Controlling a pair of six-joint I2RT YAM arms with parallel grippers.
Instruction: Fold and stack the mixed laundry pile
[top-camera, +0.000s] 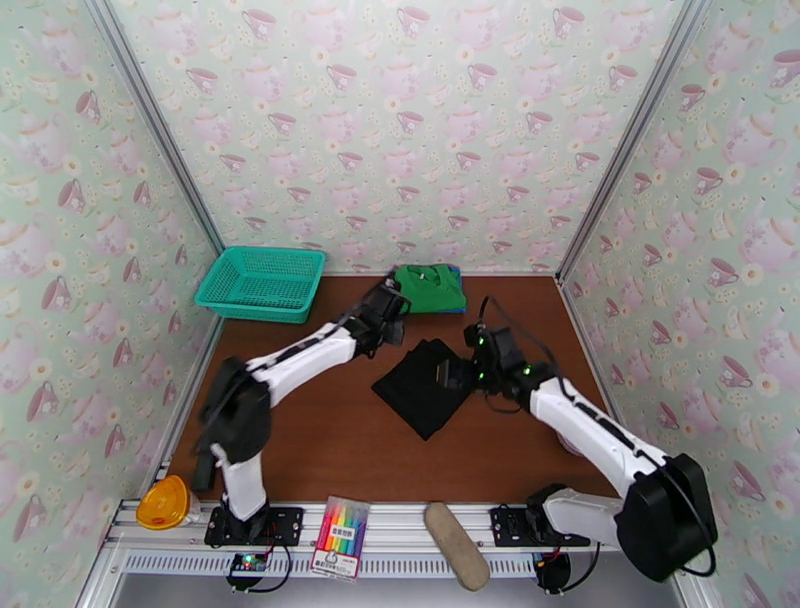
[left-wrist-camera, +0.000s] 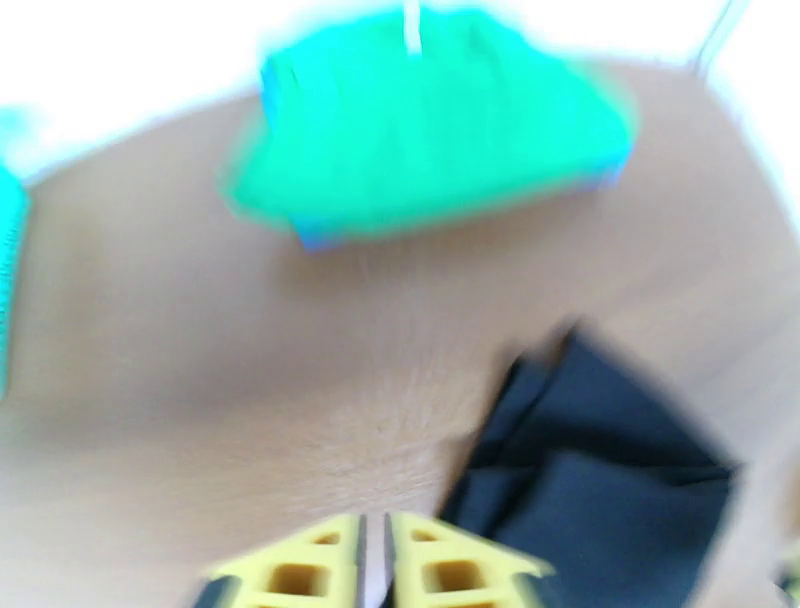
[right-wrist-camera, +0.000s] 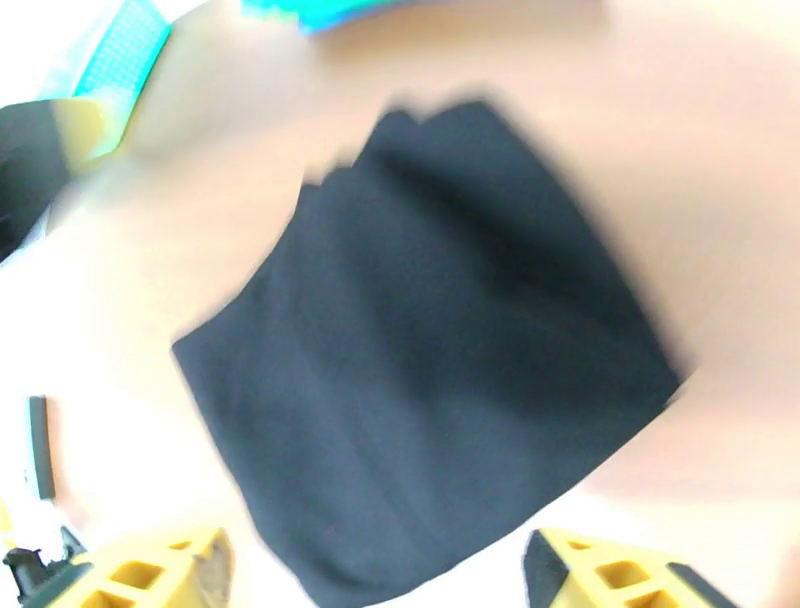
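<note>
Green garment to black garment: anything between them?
Nothing: bare table separates the green garment from the black garment, clearest in the left wrist view.

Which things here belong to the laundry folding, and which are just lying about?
Job: green garment, blue garment under it, black garment.
Lying about: teal basket, orange object, marker pack, tan oblong object.

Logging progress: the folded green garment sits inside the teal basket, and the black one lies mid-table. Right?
No. The green garment sits on the table beside the teal basket, not inside it; the top external view shows this. The black garment does lie mid-table.
</note>
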